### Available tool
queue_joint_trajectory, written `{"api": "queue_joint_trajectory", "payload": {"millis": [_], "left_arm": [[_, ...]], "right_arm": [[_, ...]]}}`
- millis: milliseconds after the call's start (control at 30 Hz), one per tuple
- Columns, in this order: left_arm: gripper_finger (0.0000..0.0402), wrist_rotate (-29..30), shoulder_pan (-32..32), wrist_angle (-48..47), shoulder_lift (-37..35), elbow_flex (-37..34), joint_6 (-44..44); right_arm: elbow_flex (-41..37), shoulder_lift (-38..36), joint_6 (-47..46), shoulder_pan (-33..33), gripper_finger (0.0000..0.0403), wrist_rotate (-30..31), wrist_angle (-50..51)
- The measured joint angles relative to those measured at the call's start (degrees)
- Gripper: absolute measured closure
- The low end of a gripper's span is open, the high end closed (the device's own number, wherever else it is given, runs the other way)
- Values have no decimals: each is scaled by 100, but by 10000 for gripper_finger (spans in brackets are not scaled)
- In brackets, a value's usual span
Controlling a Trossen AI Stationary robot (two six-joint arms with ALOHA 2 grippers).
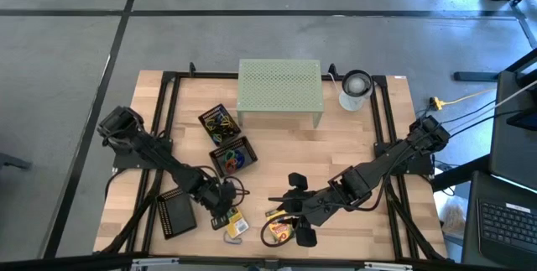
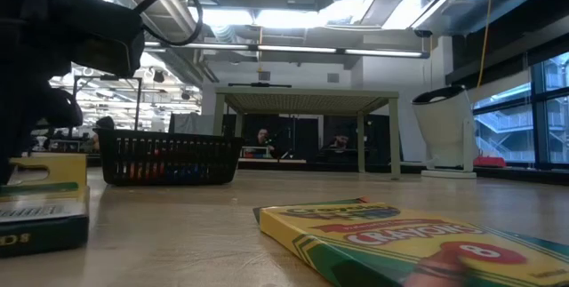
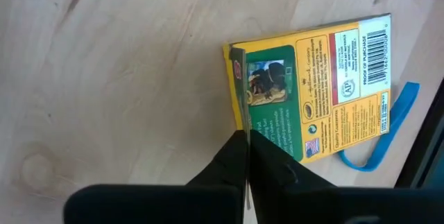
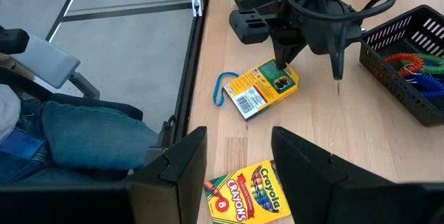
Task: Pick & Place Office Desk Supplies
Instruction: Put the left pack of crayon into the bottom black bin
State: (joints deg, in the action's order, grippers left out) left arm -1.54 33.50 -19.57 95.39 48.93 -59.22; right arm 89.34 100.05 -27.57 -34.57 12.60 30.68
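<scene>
A yellow-green crayon box (image 3: 312, 85) lies back face up near the table's front edge, with a blue rubber band (image 3: 388, 123) at its end. My left gripper (image 3: 246, 144) is shut, its tips at this box's other end; the right wrist view shows it (image 4: 283, 63) pointing down at the box (image 4: 260, 89). A second crayon box (image 4: 250, 196) lies face up farther right. My right gripper (image 4: 239, 161) hangs open well above it, touching nothing. My left gripper has its shut fingertips (image 3: 236, 151) at the box's short end, coming down on it steeply from above. Whether any cardboard is pinched between them, I cannot tell. The box lies flat on the table.
Two black mesh trays (image 1: 218, 122) (image 1: 233, 155) holding coloured bands stand behind my left gripper, and a third black tray (image 1: 176, 214) lies at the front left. The pale green riser (image 1: 279, 93) and a white cylinder (image 1: 355, 91) stand at the back. Black frame rails run along both sides.
</scene>
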Motion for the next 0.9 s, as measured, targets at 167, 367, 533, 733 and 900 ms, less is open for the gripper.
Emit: {"api": "queue_joint_trajectory", "payload": {"millis": [167,367,533,733,900], "left_arm": [[399,-114,-33,-18,-169,-5,48],[400,253,-39,-51,-724,-9,155],[400,987,-39,-45,-1349,-9,469],[399,2129,-38,-27,-2138,-9,1177],[399,2921,-11,130,-2705,-9,1933]], "right_arm": [[0,0,13,0,238,0,0],[0,0,11,0,238,0,2],[0,0,11,0,238,0,4],[0,0,28,-1,238,0,9],[0,0,146,-2,238,0,15]]}}
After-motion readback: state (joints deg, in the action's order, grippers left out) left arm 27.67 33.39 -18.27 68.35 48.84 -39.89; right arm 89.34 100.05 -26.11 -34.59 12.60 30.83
